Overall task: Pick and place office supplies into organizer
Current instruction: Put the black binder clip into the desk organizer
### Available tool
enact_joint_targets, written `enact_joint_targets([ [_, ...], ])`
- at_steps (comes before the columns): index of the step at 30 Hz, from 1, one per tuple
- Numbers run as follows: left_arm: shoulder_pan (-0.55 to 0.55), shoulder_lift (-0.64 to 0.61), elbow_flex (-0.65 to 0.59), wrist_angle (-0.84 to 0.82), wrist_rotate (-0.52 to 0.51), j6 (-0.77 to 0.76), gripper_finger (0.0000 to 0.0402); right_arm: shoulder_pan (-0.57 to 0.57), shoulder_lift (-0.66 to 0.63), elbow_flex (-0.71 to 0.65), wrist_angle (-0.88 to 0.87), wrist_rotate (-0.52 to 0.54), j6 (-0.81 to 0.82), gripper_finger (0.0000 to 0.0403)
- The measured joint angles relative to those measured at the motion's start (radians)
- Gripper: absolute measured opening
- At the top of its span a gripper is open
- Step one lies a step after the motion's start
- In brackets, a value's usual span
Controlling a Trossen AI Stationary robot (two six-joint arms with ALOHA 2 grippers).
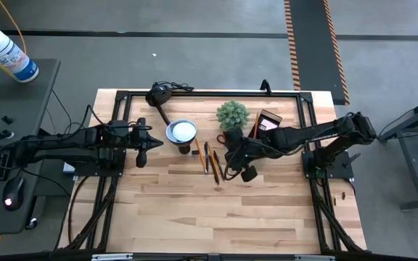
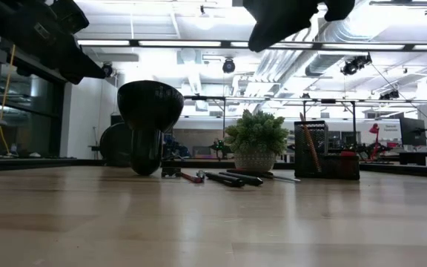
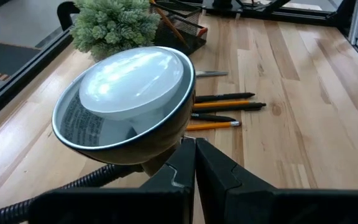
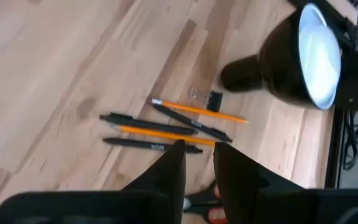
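Note:
Several orange pencils and dark pens lie side by side flat on the wooden table, between the lamp and the plant. The red-handled scissors lie just beyond them. The black organizer stands at the back right, with one pencil leaning inside it. My right gripper hangs above the pens, slanting down, its fingers a narrow gap apart with the scissors' handles showing between them. My left gripper is shut and waits in the air close to the left of the lamp head. The sticky-note pad is out of view.
A black desk lamp with a round white face stands left of the pens on its base. A small green plant stands beside the organizer. A binder clip lies by the pencils. The near half of the table is bare wood.

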Motion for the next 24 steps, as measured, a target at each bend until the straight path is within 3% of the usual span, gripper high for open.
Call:
enact_joint_targets([
  [12,0.0,0.0,0.0,-0.002,0.0,0.001,0.0001,-0.023,0.008,-0.061,0.079,-0.131,0.043,0.0075],
  [24,0.0,0.062,0.0,0.016,-0.003,-0.026,0.0001,-0.023,0.008,-0.202,0.27,-0.12,0.032,0.0075],
])
